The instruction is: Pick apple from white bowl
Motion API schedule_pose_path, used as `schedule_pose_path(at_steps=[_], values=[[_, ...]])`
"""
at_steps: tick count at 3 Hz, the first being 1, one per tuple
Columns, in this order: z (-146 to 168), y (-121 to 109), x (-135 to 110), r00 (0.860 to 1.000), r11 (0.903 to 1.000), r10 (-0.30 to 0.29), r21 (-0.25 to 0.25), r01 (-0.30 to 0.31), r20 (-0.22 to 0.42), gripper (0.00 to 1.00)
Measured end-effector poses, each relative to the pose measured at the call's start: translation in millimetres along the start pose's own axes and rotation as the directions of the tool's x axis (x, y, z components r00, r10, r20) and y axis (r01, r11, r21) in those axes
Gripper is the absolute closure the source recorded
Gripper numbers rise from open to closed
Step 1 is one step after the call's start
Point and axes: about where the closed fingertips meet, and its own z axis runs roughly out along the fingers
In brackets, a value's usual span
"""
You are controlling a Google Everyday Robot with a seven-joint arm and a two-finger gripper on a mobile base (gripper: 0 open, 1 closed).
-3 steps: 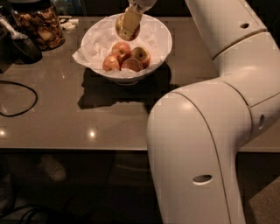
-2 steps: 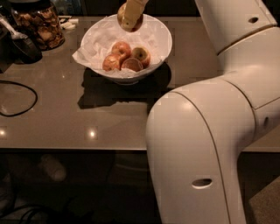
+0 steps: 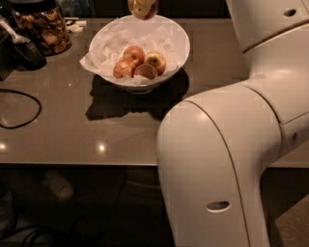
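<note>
The white bowl (image 3: 179,46), lined with crumpled white paper, stands on the dark table at the back centre. Several apples lie in it. The apple (image 3: 155,61), yellow-green on top with red sides, lies at the right of the group, next to redder ones (image 3: 134,54). Another apple (image 3: 143,8) is cut off by the top edge of the camera view. It hangs above the bowl's far rim, clear of the apples. My gripper, out of view, holds it.
A glass jar of brown snacks (image 3: 43,29) stands at the back left by a dark object (image 3: 21,50). A black cable (image 3: 21,113) loops on the table's left. My white arm (image 3: 227,144) fills the right foreground. The table's front edge (image 3: 77,164) runs below.
My gripper has risen from just over the apples past the top edge of the view. The apples in the bowl have not moved.
</note>
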Motion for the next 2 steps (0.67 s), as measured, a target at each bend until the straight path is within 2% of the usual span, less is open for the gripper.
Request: schedule_pose_path(at_steps=[2], values=[[-55.4,12.7,-12.1,0.995,0.998,-0.062,0.017,0.061,0.081,1.0]])
